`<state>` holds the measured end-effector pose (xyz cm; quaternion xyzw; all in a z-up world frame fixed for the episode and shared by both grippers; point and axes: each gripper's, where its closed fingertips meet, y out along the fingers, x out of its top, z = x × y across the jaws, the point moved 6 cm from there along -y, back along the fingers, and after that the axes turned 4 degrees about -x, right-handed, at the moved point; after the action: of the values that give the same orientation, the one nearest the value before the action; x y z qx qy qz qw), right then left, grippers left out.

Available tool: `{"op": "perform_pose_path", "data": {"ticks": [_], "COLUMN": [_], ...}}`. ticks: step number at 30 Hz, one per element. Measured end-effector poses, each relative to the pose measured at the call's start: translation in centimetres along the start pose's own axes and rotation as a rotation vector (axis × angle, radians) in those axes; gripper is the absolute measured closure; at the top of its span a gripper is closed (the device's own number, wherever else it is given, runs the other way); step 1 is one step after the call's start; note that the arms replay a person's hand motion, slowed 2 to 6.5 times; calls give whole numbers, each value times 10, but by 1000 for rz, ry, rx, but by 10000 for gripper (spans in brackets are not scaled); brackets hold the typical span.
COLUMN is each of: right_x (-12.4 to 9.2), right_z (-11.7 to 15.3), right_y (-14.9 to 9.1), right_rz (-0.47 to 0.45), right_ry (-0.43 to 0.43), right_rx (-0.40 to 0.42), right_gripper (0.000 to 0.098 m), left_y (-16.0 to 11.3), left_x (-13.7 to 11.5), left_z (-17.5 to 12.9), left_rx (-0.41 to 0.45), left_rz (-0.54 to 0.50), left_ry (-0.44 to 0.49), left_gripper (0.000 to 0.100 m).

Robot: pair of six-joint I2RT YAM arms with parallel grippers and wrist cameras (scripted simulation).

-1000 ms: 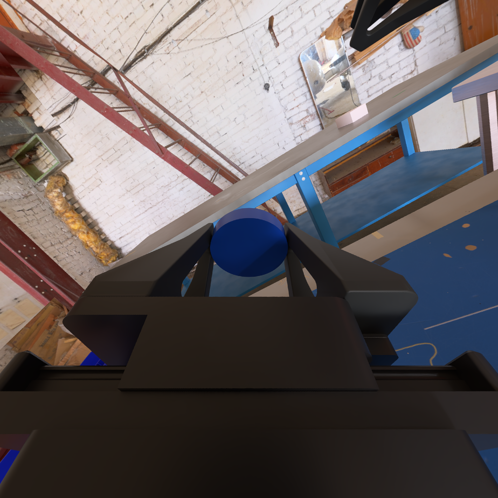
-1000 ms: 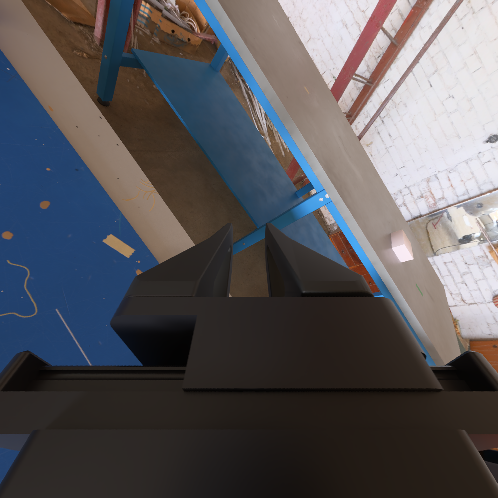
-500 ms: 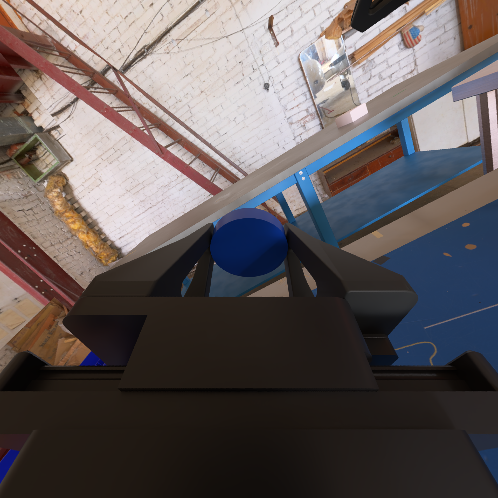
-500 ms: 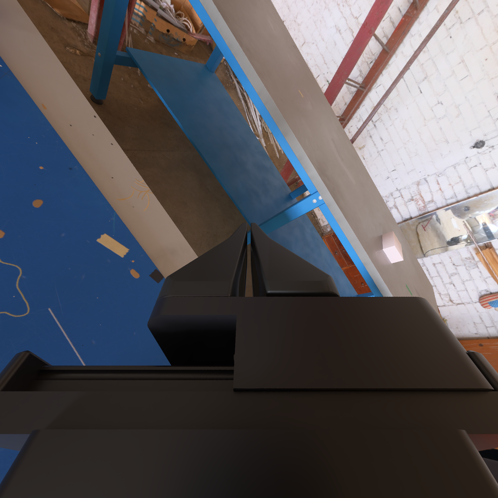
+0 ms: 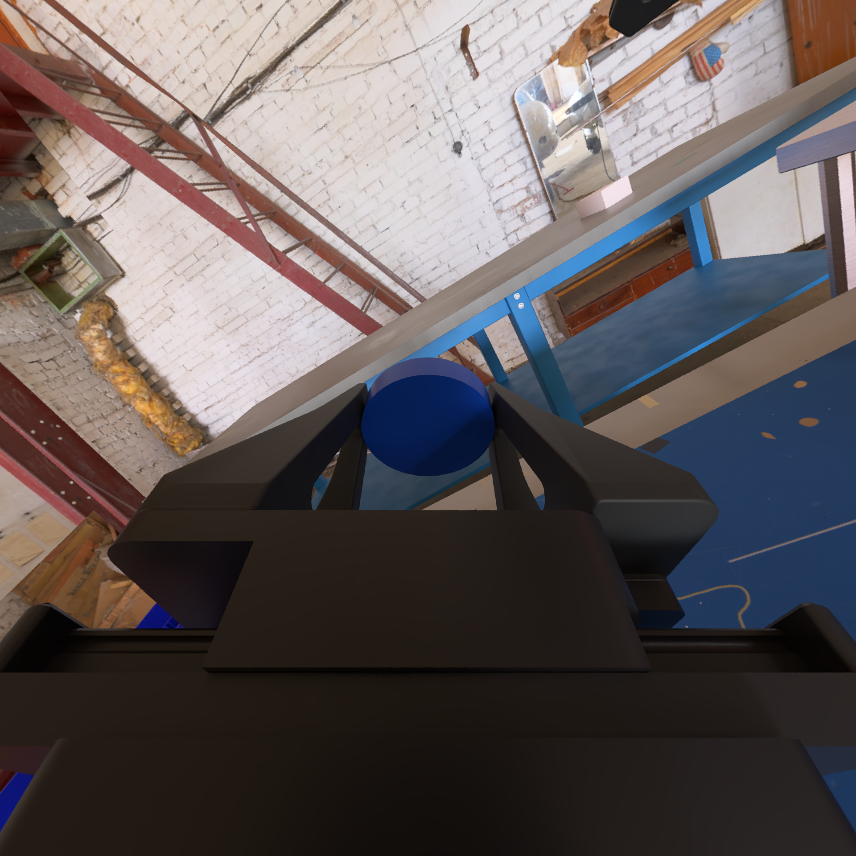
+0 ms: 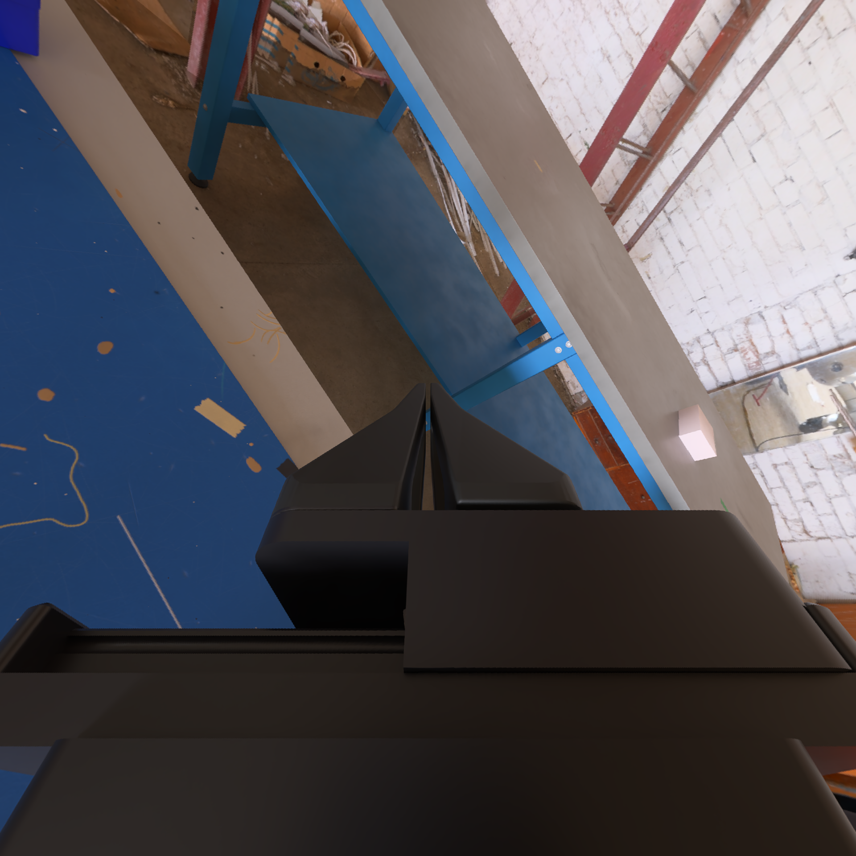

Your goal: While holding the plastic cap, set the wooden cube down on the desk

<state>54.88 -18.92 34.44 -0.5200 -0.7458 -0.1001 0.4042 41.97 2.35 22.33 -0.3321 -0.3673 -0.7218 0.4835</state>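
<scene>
Since a second ago, your right gripper (image 6: 427, 417) has drawn its fingers together from a clear gap to a bare slit, with nothing between them, and its view has swung a little along the bench. Your left gripper (image 5: 427, 417) has not changed: it stays clamped on the dark blue round plastic cap (image 5: 427, 419), one finger at the cap's 9 o'clock side, the other at 3 o'clock, flat face toward the camera.

You should expect the cap to be light, stiff and smooth. The pinch across its rim looks centred, so keep that pressure even, because a slick rounded edge could squirt out if you loosen it.

Farther off, a pale pink wooden cube (image 6: 696, 437) sits alone on the long grey-topped desk with a blue frame (image 6: 546, 194), at about 3 o'clock in the right wrist view and near 1 o'clock in the left. It rests flat, well apart from both grippers, so the set-down looks done. Judged by its look, it is rigid and light; take hold across two opposite flat faces if you need it again.
</scene>
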Motion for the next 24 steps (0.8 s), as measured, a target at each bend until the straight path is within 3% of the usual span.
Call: {"op": "perform_pose_path", "data": {"ticks": [10,21,24], "right_x": [-1,1,3], "right_z": [1,-1,0], "right_y": [-6,-10,-8], "right_rz": [-19,-27,-25], "right_ry": [24,2,-14], "right_rx": [41,-23,-43], "right_gripper": [930,891,790], "left_y": [0,-1,-1], "left_x": [0,-1,-1], "left_z": [0,0,0], "left_rx": [1,0,-1], "left_rz": [-2,-1,-1], "left_ry": [-1,0,0], "left_gripper": [574,574,574]}}
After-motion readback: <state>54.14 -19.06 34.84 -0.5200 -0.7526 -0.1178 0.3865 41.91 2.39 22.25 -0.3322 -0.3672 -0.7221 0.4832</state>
